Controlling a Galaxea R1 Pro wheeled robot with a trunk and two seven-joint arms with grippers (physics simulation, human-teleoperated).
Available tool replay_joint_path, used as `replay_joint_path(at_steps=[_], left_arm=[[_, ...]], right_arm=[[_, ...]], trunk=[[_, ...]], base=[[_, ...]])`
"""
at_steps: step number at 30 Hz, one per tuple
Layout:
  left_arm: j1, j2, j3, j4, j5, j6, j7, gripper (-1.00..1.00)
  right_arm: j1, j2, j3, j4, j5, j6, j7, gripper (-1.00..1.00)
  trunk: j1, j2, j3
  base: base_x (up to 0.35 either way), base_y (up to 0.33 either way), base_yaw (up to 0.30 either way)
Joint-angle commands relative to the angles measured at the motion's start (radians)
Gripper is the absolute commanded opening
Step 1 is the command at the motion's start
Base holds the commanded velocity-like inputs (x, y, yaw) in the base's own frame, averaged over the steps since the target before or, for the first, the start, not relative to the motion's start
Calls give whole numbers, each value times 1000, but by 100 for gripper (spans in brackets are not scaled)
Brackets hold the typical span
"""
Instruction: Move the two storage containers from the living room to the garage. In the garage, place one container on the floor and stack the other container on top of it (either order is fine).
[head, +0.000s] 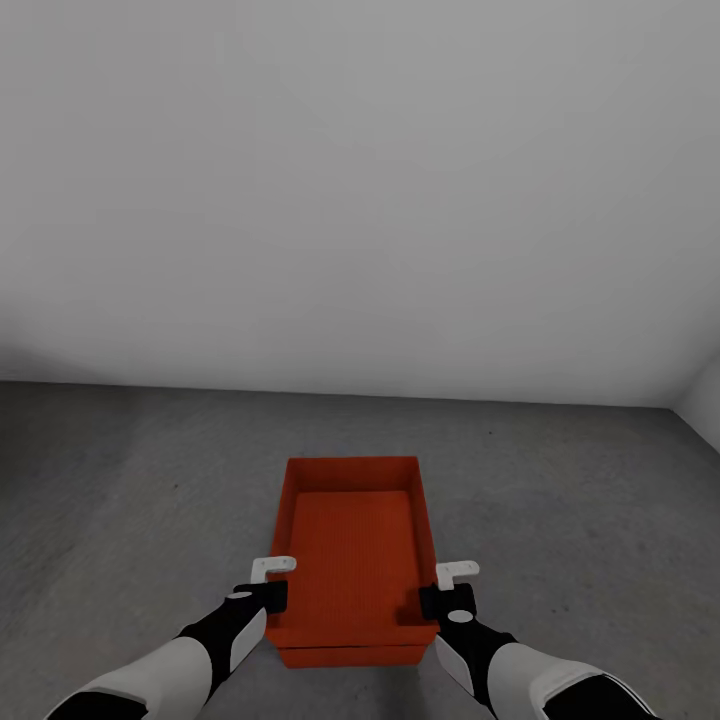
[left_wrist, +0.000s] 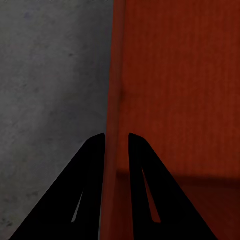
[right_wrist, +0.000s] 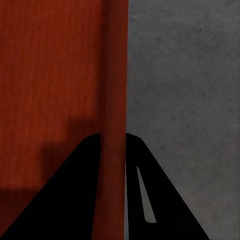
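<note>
red-orange rectangular plastic storage container (head: 355, 545) sits between our two grippers over the dark grey concrete floor (head: 130, 480), a second red-orange edge showing just beneath it. our left gripper (left_wrist: 116, 137) and right gripper (right_wrist: 113, 136) each clench a side wall.

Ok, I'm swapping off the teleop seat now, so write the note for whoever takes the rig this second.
Left gripper: shut on the upper container's left wall.
Right gripper: shut on its right wall.
A second container sits under it on the garage floor; only its front edge shows.
Done: both bins are in the garage, one over the other.
Left: whether the upper one is fully seated can't be told; check, then release both grippers.
</note>
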Motion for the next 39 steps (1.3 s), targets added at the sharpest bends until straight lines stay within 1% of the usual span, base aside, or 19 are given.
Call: replay_joint_path(at_steps=[1,3,8,39], left_arm=[[-1,79,66,-6,-15,0,12,-100],[-1,79,66,-6,-15,0,12,-100],[-1,79,66,-5,-15,0,12,-100],[-1,79,66,-6,-15,0,12,-100]], right_arm=[[0,1,-42,1,-3,1,4,-100],[0,1,-42,1,-3,1,3,-100],[0,1,-42,1,-3,1,4,-100],[0,1,-42,1,-3,1,3,-100]], trunk=[[0,0,-1],[0,0,-1],[19,-35,-16],[19,-35,-16]], base=[[0,0,0],[0,0,0],[0,0,0],[0,0,0]])
